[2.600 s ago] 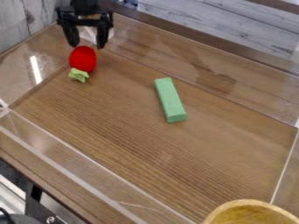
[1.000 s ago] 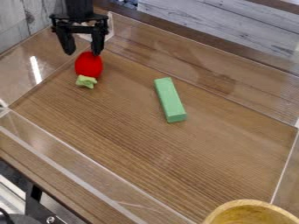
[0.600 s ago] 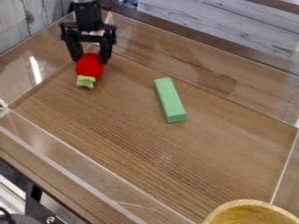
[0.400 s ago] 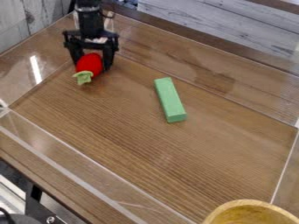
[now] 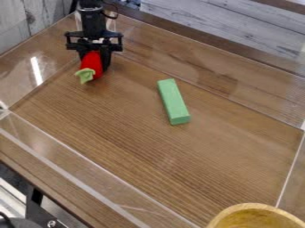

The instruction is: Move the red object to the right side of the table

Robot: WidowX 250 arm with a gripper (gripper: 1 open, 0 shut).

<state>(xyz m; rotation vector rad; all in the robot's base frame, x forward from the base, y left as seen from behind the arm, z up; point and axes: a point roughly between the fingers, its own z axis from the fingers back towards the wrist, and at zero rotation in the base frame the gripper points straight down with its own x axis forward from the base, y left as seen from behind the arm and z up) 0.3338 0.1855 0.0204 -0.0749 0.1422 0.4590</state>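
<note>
End effector (image 5: 94,63) lowered, now clamped on red object (image 5: 91,65), stem pointing lower-left

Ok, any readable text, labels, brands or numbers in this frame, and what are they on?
None: no text on the red object, the green block, the hand, the table or the yellow rim at the bottom right.

One small rounded red toy fruit (image 5: 91,61), one long green rectangular block (image 5: 174,101), one black robot gripper (image 5: 95,64), one brown wood-grain table (image 5: 179,169), and one round yellow rim (image 5: 256,216) at the bottom corner.
</note>
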